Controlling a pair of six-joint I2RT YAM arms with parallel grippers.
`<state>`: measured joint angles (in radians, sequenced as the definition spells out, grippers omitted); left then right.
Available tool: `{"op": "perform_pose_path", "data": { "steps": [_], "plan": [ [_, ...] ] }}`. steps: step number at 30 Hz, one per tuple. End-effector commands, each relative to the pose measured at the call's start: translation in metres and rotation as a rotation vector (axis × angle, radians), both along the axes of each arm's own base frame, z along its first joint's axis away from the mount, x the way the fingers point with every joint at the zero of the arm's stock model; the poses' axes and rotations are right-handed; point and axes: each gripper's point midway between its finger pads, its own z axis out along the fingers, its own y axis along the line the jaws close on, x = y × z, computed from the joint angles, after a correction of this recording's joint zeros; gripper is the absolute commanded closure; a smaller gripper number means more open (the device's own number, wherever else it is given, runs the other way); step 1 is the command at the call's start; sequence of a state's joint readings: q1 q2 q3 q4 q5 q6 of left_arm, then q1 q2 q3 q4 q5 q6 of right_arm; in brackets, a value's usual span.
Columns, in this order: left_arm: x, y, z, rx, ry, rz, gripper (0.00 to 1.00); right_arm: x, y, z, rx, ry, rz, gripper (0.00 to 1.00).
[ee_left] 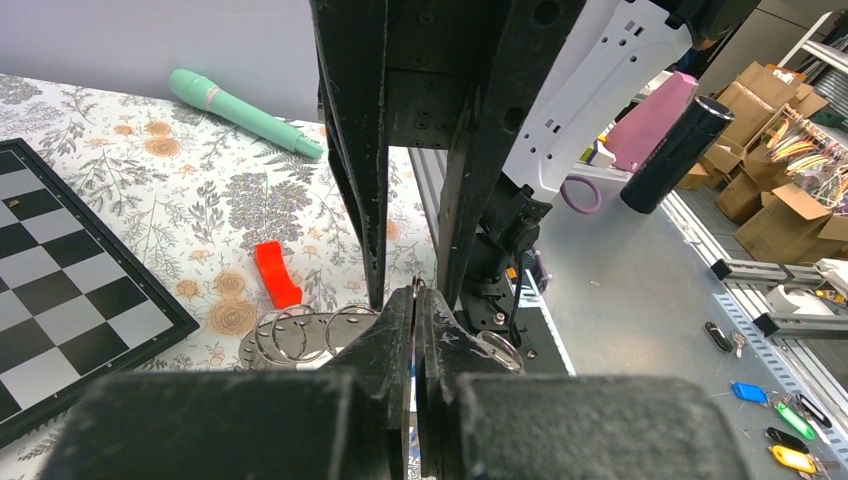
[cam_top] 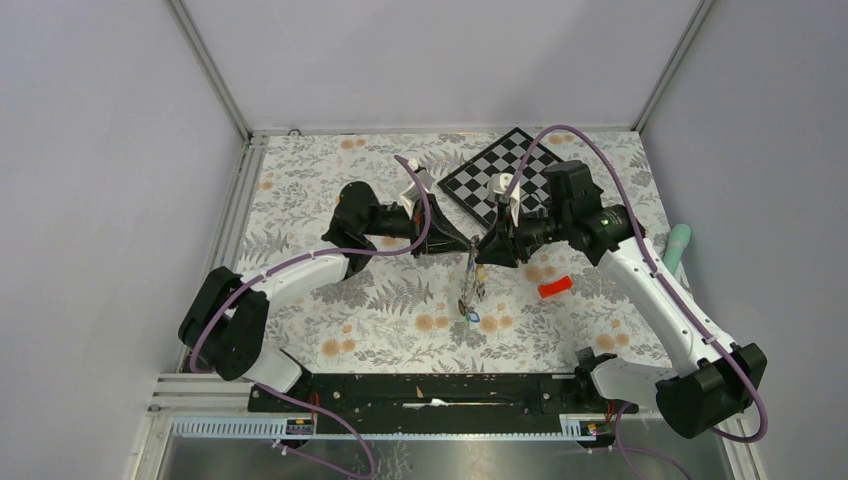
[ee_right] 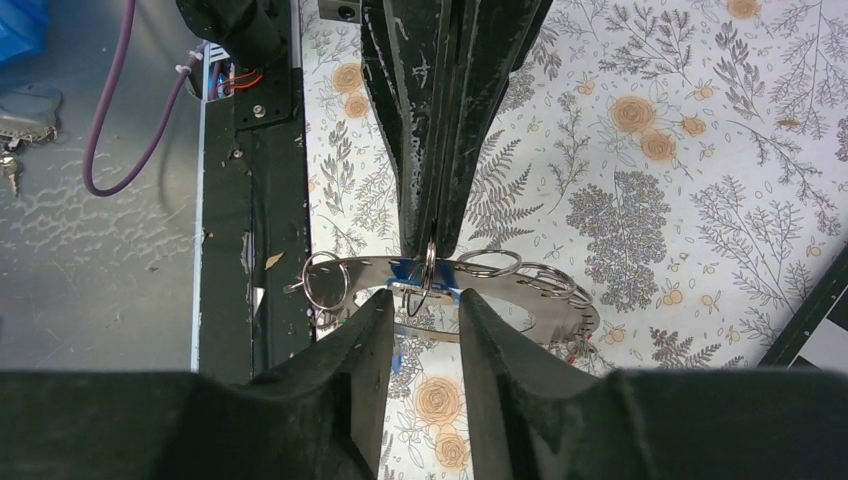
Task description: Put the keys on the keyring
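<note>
The keyring (ee_right: 520, 290) is a shiny silver flat disc carrying several wire split rings. In the top view it hangs on edge (cam_top: 472, 280) between both arms, above the table. A key with a blue tag (cam_top: 470, 313) dangles at its lower end; blue also shows under the disc in the right wrist view (ee_right: 405, 270). My left gripper (ee_left: 415, 300) is shut on a split ring at the disc's rim and holds it up. My right gripper (ee_right: 425, 305) is open, its fingers (ee_right: 375, 335) either side of the disc's rim and the left fingertips, not touching.
A red oblong block (cam_top: 555, 287) lies right of the keyring. A chequered board (cam_top: 505, 175) lies at the back. A mint green tool (cam_top: 678, 248) lies at the right edge. Several tagged keys (ee_left: 790, 425) lie on the bench off the table.
</note>
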<state>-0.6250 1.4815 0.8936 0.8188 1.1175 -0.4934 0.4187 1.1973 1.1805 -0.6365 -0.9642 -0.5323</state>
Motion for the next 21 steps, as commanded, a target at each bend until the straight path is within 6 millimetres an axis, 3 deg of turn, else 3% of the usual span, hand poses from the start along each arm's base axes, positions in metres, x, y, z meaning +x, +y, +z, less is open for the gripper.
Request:
{"op": "perform_pose_path", "data": {
  "steps": [1,7,15,21],
  "plan": [
    [-0.003,0.002,0.018,-0.056,-0.089,-0.008,1.00,0.002,0.003,0.006,0.032,-0.014,0.008,0.67],
    [-0.007,0.003,0.022,-0.072,-0.095,-0.019,1.00,0.005,0.003,0.002,0.027,-0.001,-0.006,0.86],
    [-0.009,0.004,0.027,-0.100,-0.095,-0.021,1.00,0.004,0.005,-0.004,0.038,0.022,-0.009,0.94],
    [-0.008,0.003,0.030,-0.131,-0.071,-0.017,1.00,0.004,0.009,-0.005,0.059,0.051,0.001,0.95]
  ]
}}
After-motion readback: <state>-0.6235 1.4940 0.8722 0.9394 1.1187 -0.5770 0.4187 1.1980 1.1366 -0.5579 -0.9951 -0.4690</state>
